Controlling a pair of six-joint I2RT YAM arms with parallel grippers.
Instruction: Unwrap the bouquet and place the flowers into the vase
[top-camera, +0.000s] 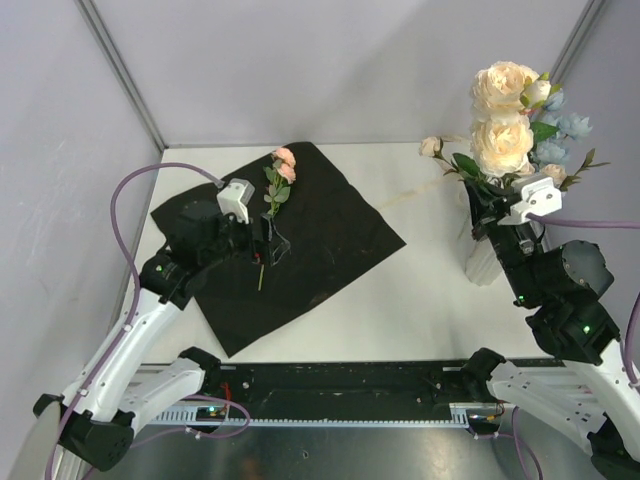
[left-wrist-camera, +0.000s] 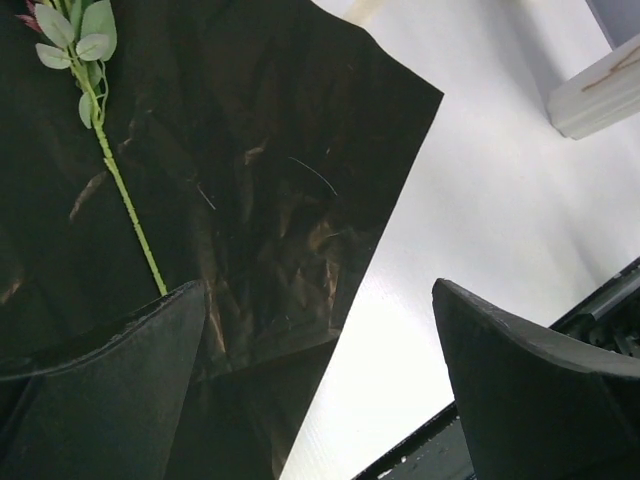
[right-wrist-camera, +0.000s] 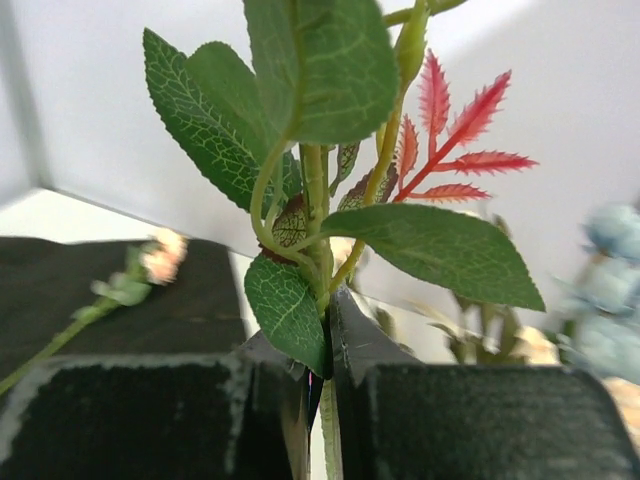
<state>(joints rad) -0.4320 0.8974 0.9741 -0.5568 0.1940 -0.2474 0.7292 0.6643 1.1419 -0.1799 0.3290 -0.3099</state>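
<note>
The flowers (top-camera: 505, 120) are held upright at the vase (top-camera: 481, 265) on the right of the table (top-camera: 420, 300), their leafy stems clamped between the closed fingers of the right gripper (right-wrist-camera: 325, 350). One pink-bloomed stem (top-camera: 276, 190) is seen lying on the spread black wrapping sheet (top-camera: 330, 240). The left gripper (top-camera: 266, 240) is poised over its lower end, jaws spread wide with nothing between them.

vase (top-camera: 482, 265) half hidden behind right arm (top-camera: 545, 275)

Flowers (top-camera: 505, 120) upright in cream vase (top-camera: 483, 265)
</note>
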